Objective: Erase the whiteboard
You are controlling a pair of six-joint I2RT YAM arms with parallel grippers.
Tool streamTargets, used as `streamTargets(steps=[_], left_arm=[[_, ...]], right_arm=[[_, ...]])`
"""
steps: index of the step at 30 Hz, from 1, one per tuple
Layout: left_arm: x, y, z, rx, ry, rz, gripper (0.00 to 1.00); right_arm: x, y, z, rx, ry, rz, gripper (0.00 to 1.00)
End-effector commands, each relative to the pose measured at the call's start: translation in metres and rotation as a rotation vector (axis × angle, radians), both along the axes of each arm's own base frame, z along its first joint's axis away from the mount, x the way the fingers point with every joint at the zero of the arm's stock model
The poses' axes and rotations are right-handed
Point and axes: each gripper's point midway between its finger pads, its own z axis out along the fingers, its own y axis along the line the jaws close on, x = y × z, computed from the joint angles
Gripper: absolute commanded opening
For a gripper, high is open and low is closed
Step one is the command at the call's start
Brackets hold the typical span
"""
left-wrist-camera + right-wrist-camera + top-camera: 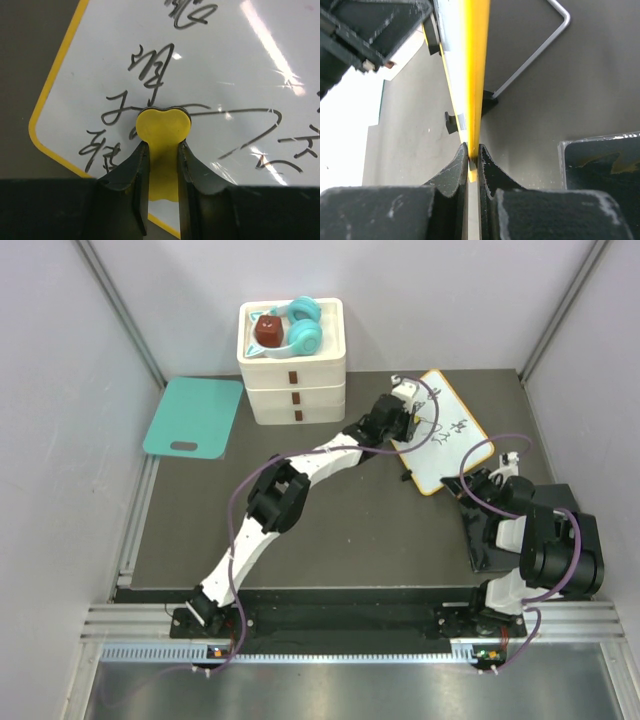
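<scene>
Left wrist: the left gripper (162, 147) squeezes a yellow heart-shaped eraser (163, 125) against the scribbled whiteboard (240, 65). The right gripper (473, 150) pinches its rim (475, 60) (probably to steady it).

Top camera looks down from behind; both wrist cameras face the whiteboard (447, 437) closely

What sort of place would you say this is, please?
Most likely a robot lab test cell: plain white wall panels on metal framing enclose a dark table, two arms are bolted to a rail at its near edge, and the props look staged: a scribbled whiteboard, a white drawer unit.
</scene>
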Motion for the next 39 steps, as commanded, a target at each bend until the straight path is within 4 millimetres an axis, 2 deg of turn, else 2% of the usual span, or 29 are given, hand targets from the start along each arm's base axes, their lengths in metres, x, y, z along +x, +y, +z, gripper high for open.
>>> streamTargets(steps=[1,7,9,11,12,13,14,15,16,17,19,20,21,22,23,24,25,26,27,28,29,30,31,32,33,35,36,37,39], left_arm=[[-0.018,-0.029,-0.023,-0.011,0.063,-0.205,0.0],[-0.052,-0.062,-0.001,-0.06,0.012,-0.424,0.0],[-0.056,-0.064,0.007,-0.049,-0.006,-0.431,0.0],[-0.061,-0.062,0.003,-0.033,0.002,-0.434,0.0],[-0.062,-0.06,0.014,-0.04,-0.013,-0.43,0.0],[-0.063,-0.053,0.001,-0.012,0.005,-0.415,0.0],[-0.06,-0.052,0.017,-0.019,-0.041,-0.41,0.0],[-0.06,-0.048,0.019,-0.01,-0.051,-0.401,0.0],[-0.058,-0.039,0.008,0.026,-0.048,-0.368,0.0],[-0.056,-0.034,0.02,0.026,-0.069,-0.348,0.0],[-0.049,-0.017,0.016,0.044,-0.073,-0.294,0.0],[-0.045,-0.011,0.034,0.028,-0.097,-0.273,0.0],[-0.041,0.001,0.03,0.032,-0.095,-0.249,0.0],[-0.035,0.009,0.036,0.032,-0.112,-0.21,0.0],[-0.028,0.021,0.056,0.019,-0.141,-0.174,0.0],[-0.029,0.03,0.051,0.035,-0.138,-0.154,0.0],[-0.025,0.036,0.059,0.034,-0.166,-0.136,0.0],[-0.021,0.046,0.077,0.031,-0.197,-0.096,0.0],[-0.02,0.053,0.077,0.037,-0.2,-0.088,0.0],[-0.017,0.062,0.092,0.042,-0.231,-0.052,0.0],[-0.011,0.072,0.099,0.046,-0.245,-0.007,0.0],[-0.012,0.077,0.098,0.054,-0.246,0.01,0.0],[-0.011,0.082,0.118,0.028,-0.283,0.033,0.0],[-0.011,0.091,0.113,0.039,-0.283,0.06,0.0],[-0.012,0.094,0.117,0.036,-0.296,0.069,0.0],[-0.013,0.102,0.139,-0.003,-0.349,0.103,0.0],[-0.015,0.106,0.136,0.0,-0.349,0.112,0.0],[-0.017,0.108,0.142,-0.012,-0.36,0.119,0.0],[-0.019,0.105,0.139,-0.019,-0.355,0.098,0.0]], right_arm=[[-0.003,0.013,0.001,-0.01,-0.007,0.072,0.0],[-0.002,0.012,-0.005,-0.014,0.033,0.068,0.0],[-0.002,0.012,-0.006,-0.015,0.041,0.071,0.0],[-0.003,0.013,-0.008,-0.015,0.053,0.076,0.0],[-0.004,0.015,-0.007,-0.013,0.051,0.087,0.0],[-0.004,0.016,-0.008,-0.014,0.052,0.095,0.0],[-0.004,0.017,-0.009,-0.012,0.059,0.101,0.0],[-0.006,0.02,-0.009,-0.012,0.061,0.118,0.0],[-0.007,0.022,-0.01,-0.017,0.065,0.128,0.0],[-0.008,0.024,-0.011,-0.019,0.071,0.14,0.0],[-0.01,0.029,-0.012,-0.028,0.074,0.165,0.0],[-0.012,0.031,-0.013,-0.025,0.087,0.177,0.0],[-0.013,0.032,-0.014,-0.028,0.09,0.183,0.0],[-0.015,0.033,-0.014,-0.032,0.091,0.191,0.0],[-0.018,0.035,-0.016,-0.027,0.102,0.204,0.0],[-0.02,0.037,-0.017,-0.03,0.106,0.216,0.0],[-0.022,0.039,-0.018,-0.03,0.114,0.225,0.0],[-0.023,0.04,-0.019,-0.03,0.118,0.232,0.0],[-0.025,0.041,-0.02,-0.028,0.127,0.235,0.0],[-0.025,0.041,-0.02,-0.027,0.128,0.238,0.0],[-0.026,0.042,-0.021,-0.022,0.136,0.249,0.0],[-0.027,0.043,-0.022,-0.022,0.143,0.254,0.0],[-0.026,0.043,-0.022,-0.021,0.145,0.258,0.0],[-0.028,0.045,-0.023,-0.015,0.15,0.27,0.0],[-0.029,0.047,-0.025,-0.015,0.16,0.28,0.0],[-0.028,0.051,-0.023,-0.014,0.157,0.302,0.0],[-0.029,0.053,-0.025,-0.013,0.163,0.312,0.0],[-0.028,0.054,-0.023,-0.011,0.159,0.319,0.0],[-0.03,0.058,-0.023,-0.008,0.161,0.339,0.0]])
